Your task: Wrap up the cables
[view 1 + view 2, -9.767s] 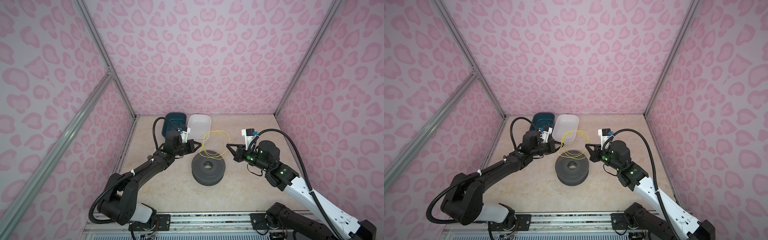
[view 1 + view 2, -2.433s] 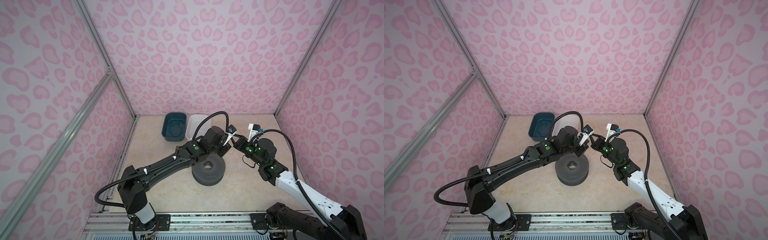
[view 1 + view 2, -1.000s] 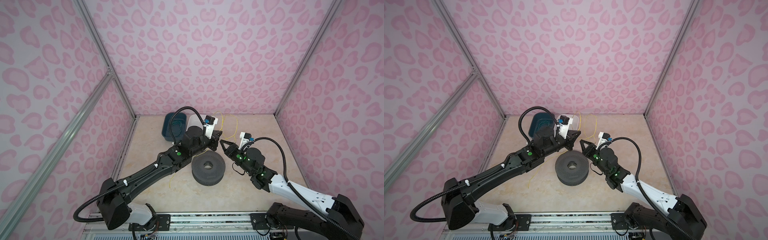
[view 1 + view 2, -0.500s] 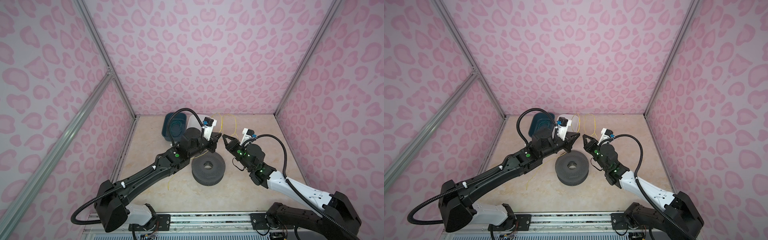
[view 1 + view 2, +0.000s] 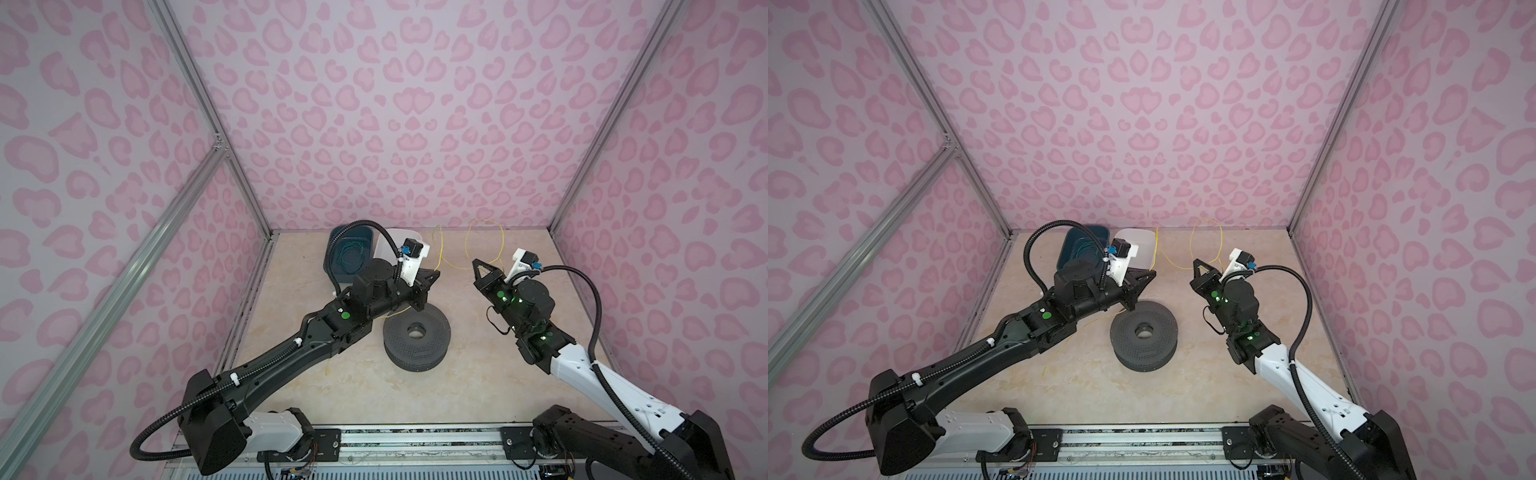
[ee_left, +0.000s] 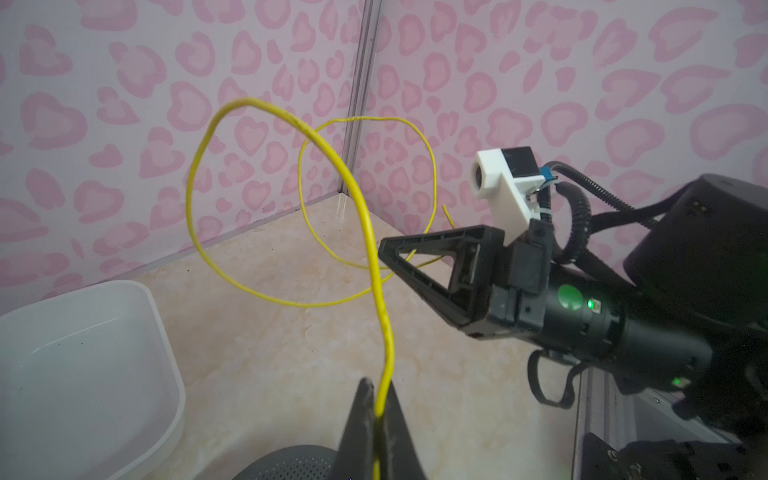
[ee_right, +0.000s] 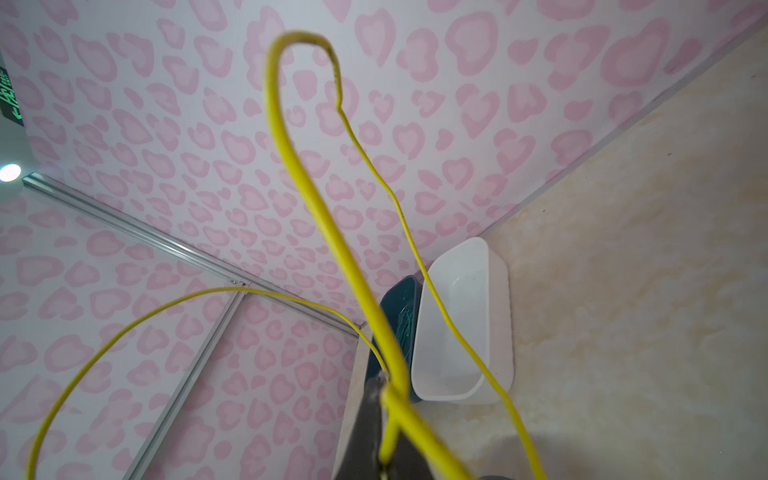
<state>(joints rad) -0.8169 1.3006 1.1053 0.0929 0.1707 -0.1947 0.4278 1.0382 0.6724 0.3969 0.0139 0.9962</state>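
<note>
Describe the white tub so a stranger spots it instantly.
At the far edge of the beige tabletop, against the pink back wall, two tubs stand side by side. The white tub is the right-hand one, bare inside; the dark teal tub beside it holds green wire.

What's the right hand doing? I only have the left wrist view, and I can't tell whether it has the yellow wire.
Observer: The right wrist view shows the right hand shut on the yellow wire, pinched at its tips.
Operator: Does any wire trail behind the left arm?
Observer: Yes. In a top view its loose end runs out from under that arm and lies on the table, left of the grey spool.
Operator: Is there anything next to the white bin?
Observer: A dark teal bin sits right beside it, holding a coil of green cable.
</note>
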